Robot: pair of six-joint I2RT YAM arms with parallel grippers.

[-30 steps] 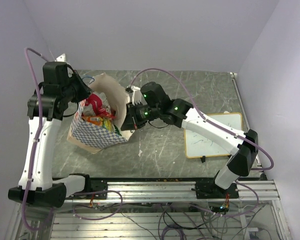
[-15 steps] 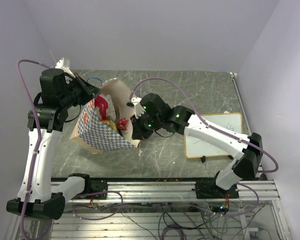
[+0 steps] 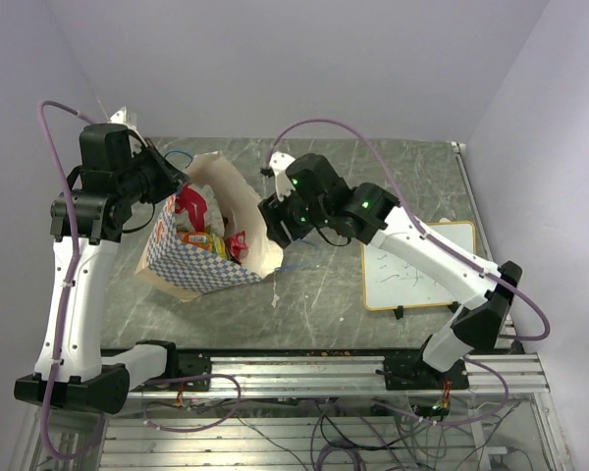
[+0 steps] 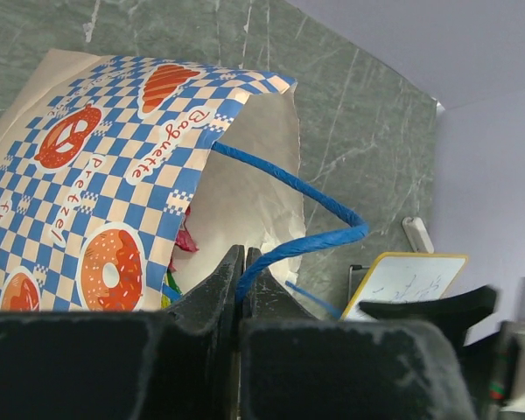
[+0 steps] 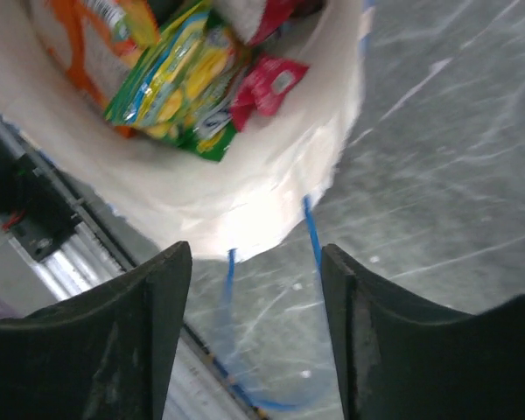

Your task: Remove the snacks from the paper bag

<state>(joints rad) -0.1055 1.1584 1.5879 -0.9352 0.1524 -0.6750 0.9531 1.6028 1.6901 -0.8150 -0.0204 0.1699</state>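
The paper bag (image 3: 208,263) leans on the table, mouth toward the right arm, checkered side (image 4: 96,175) up. Snacks lie inside: a red packet (image 3: 190,205), an orange-yellow one (image 3: 200,238), and a small red one (image 3: 238,243) at the mouth. The right wrist view shows a green-yellow packet (image 5: 179,87) and a red one (image 5: 267,83) inside the rim (image 5: 245,201). My left gripper (image 4: 241,273) is shut on one blue string handle (image 4: 306,197) at the bag's far edge. My right gripper (image 5: 255,293) hangs open just off the rim, the other handle (image 5: 311,229) dangling loose between its fingers.
A white framed writing board (image 3: 417,265) lies on the table to the right, under the right arm. The metal rail (image 3: 304,368) runs along the near edge. Walls close in the back and sides.
My right gripper opened, let go of the bag's handle, and drew back from the mouth. The bag's mouth spread wider open. My left gripper kept its hold.
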